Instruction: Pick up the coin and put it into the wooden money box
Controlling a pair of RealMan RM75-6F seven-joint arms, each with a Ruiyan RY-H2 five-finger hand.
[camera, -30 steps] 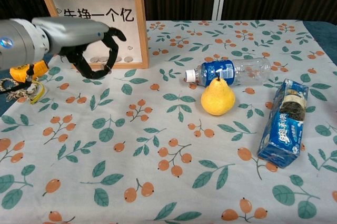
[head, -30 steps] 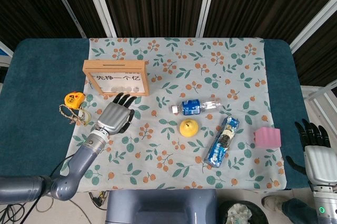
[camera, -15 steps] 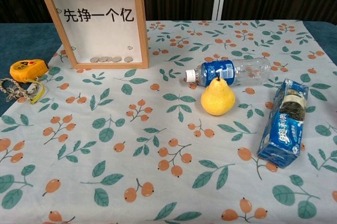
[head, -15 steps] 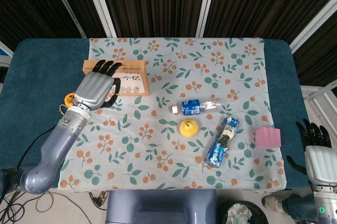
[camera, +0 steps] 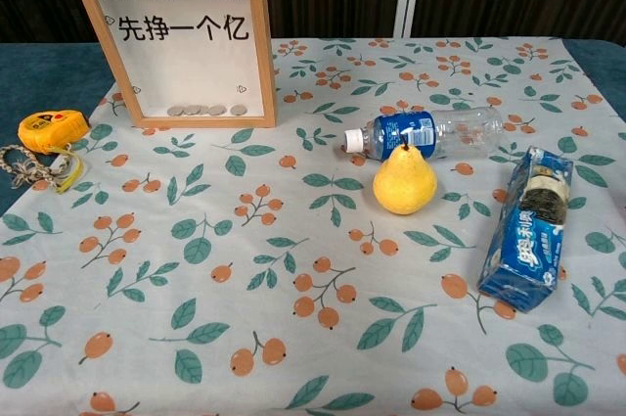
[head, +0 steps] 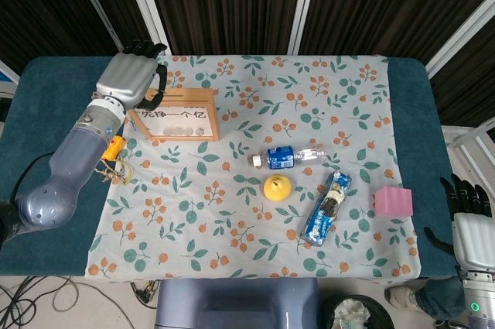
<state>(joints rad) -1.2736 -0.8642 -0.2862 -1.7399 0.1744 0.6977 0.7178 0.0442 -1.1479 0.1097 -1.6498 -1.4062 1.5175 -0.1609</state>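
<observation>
- Several coins (camera: 201, 110) lie inside the box (camera: 181, 39), seen through its front; no loose coin shows on the counter (head: 46, 190).
- Left hand (head: 128, 77) hovers over the box's left end, near the top slot, fingers curled; whether it pinches a coin I cannot tell.
- Judged step: lining up with the slot; next, insertion.
- Right hand (head: 468, 217) is idle off the counter's right edge, fingers apart, holding nothing.
- Room lies open behind the box; tape measure (camera: 44, 130) sits close left.

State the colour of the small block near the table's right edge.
The small foam-like cube is pink; only the head view shows it.
</observation>
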